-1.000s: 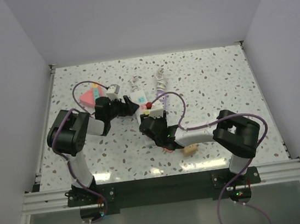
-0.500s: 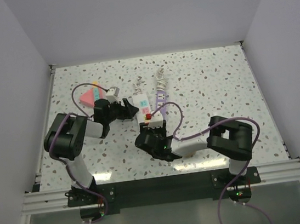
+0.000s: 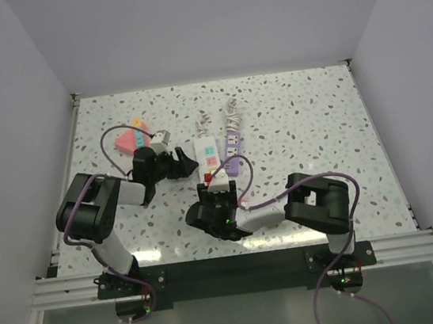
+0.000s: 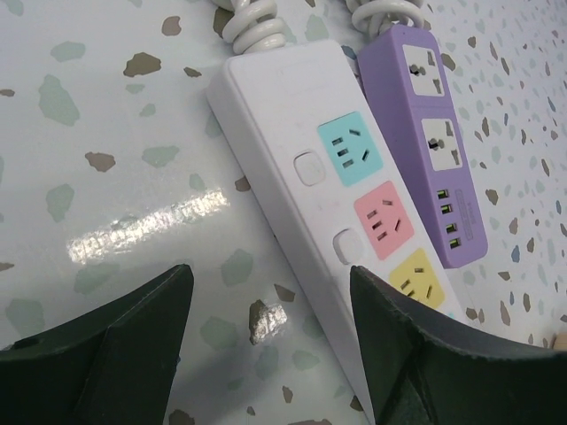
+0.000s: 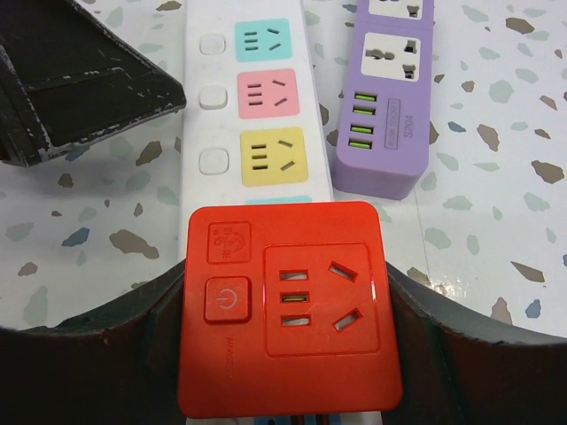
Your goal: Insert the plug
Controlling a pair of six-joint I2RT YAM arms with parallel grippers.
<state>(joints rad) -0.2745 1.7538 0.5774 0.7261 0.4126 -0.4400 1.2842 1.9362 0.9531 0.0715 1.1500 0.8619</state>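
- Our left gripper (image 4: 266, 288) hovers low beside the white power strip (image 4: 306, 168), jaws apart with only the table (image 4: 124, 115) between them.
- Our right gripper (image 5: 288, 341) clamps the red plug (image 5: 283, 266) by its sides, over the white strip's near end, just past the yellow socket (image 5: 270, 155). We cannot tell whether it is seated.
- The purple power strip (image 5: 390, 115) lies just to the right.

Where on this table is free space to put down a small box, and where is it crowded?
Free: the table right of the purple strip, up to the right edge. Crowded: centre-left, where the white strip, the left gripper, the right gripper holding the red plug, and the pink triangle cluster.
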